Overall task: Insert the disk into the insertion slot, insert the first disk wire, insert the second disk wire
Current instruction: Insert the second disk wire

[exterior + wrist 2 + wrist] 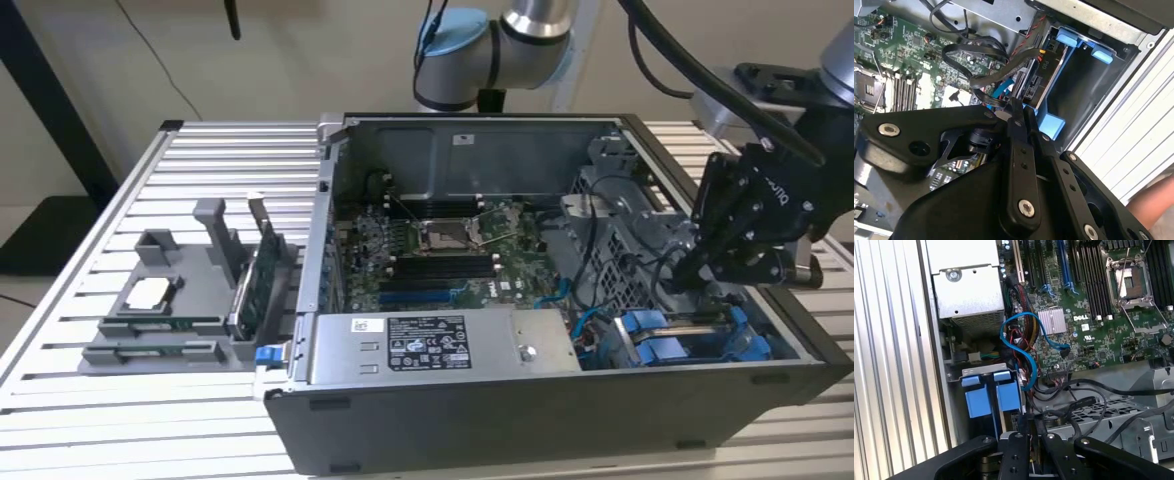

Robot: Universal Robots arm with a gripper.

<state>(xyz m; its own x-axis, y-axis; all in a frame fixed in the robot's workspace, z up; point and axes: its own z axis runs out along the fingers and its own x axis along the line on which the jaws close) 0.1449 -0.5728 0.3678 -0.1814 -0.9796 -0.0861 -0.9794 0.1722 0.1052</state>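
The disk (1046,80) sits in its blue carrier (1054,125) inside the insertion slot (1089,90), the drive cage at the case's front corner on the exterior view's right (674,335). My gripper (697,280) hangs just above that cage. In both wrist views its fingers (1016,130) are nearly closed, with the gripper (1015,105) right at the disk's connector end. A black disk wire (985,95) loops from the board and ends between the fingertips; its plug is hidden. The gripper (1029,424) is beside the blue carriers (1006,395).
The grey power-supply box (427,345) lies along the case's front wall. The motherboard (447,245) fills the case floor, and a blue cable (1029,355) curls beside the cage. A grey parts holder (174,300) stands outside the case. A person's arm (1154,205) is nearby.
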